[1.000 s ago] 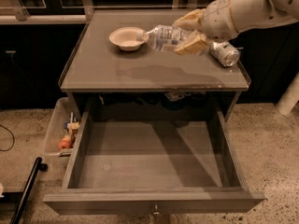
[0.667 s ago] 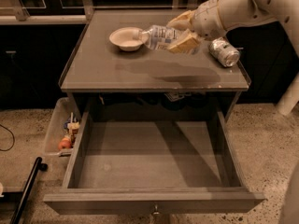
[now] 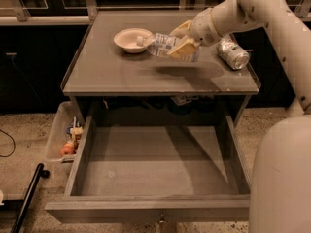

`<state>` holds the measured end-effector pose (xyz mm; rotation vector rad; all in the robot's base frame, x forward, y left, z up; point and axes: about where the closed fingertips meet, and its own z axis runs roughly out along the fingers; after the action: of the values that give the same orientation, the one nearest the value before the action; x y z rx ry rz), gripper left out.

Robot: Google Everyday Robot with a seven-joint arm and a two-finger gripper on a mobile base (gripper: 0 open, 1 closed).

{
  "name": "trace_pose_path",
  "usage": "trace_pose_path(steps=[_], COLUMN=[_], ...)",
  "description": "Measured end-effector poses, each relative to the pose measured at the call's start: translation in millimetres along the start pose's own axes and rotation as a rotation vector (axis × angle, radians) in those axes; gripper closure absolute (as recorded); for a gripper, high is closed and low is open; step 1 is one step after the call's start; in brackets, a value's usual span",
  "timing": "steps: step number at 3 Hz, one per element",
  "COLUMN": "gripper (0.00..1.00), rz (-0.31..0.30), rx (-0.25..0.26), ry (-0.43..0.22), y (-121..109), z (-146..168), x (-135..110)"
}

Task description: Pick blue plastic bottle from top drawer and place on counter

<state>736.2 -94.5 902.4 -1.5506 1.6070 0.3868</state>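
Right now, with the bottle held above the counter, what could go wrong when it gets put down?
1. The blue plastic bottle lies on its side in the claw, with its cap end close to the bowl. Lowering it there could knock the bowl.
2. Released sideways, it may roll across the counter toward the can, or off the front edge into the open top drawer.

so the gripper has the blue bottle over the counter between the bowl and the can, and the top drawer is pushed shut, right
No, the top drawer is not shut: the camera view shows it pulled open below the counter. The rest holds: the gripper, jaws closed on the blue plastic bottle, is over the counter between the bowl and the can.
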Motion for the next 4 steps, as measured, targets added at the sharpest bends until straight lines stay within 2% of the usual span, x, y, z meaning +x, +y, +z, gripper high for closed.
trace_pose_path(steps=[2,3,4], gripper=[1.00,1.00,1.00], rz=[0.147,0.192,0.211], rx=[0.009,0.034,0.047], ry=[0.112,0.156,0.185], y=[-12,-13,-9], z=[15,3,-5], x=[33,48,57])
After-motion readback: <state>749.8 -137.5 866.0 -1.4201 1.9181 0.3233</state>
